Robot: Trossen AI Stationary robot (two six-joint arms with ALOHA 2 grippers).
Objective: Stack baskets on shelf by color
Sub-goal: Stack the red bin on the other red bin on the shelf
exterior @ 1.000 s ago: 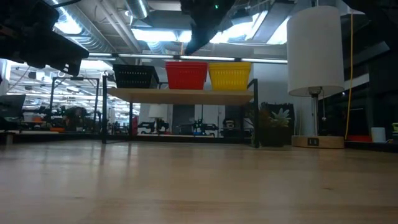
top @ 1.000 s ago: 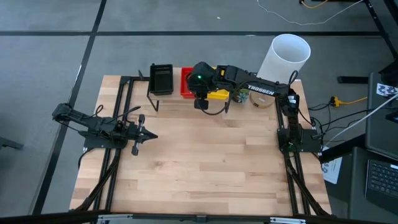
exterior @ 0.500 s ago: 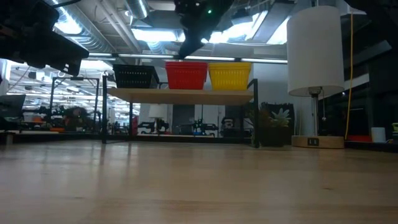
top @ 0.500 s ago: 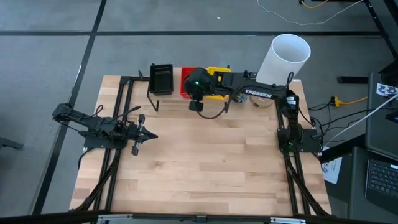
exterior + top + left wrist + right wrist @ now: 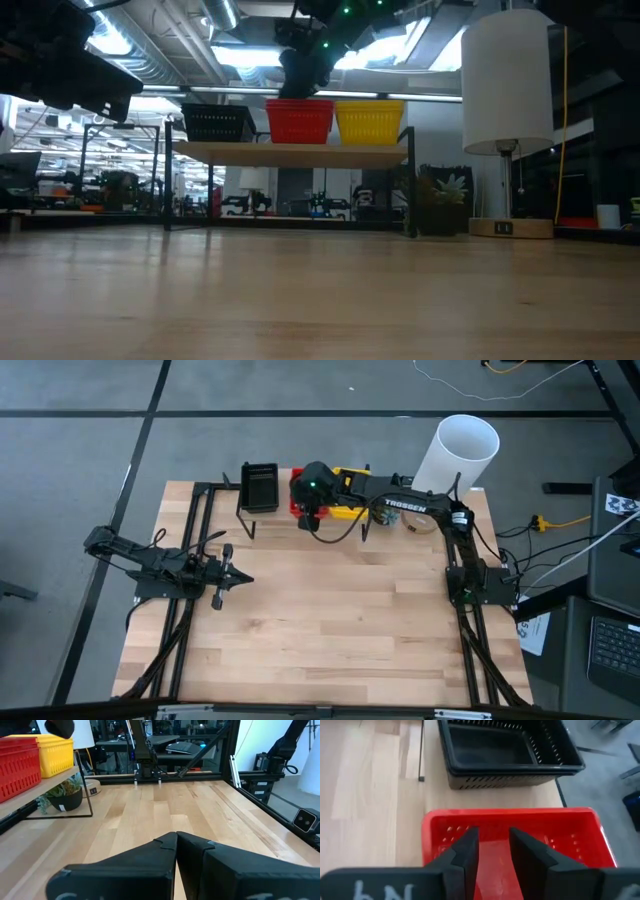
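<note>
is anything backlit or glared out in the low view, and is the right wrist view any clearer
Low view: bright ceiling lights leave the right hand a dark silhouette above the red baskets. Right wrist view: evenly lit, red baskets and black baskets crisp.

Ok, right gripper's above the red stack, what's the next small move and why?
Probably lift and pull back to the table. The right gripper holds nothing, narrowly open over the red baskets; black baskets and yellow baskets already sit on the shelf.

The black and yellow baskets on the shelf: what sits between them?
The red baskets, in the low view, with the right hand above them.
</note>
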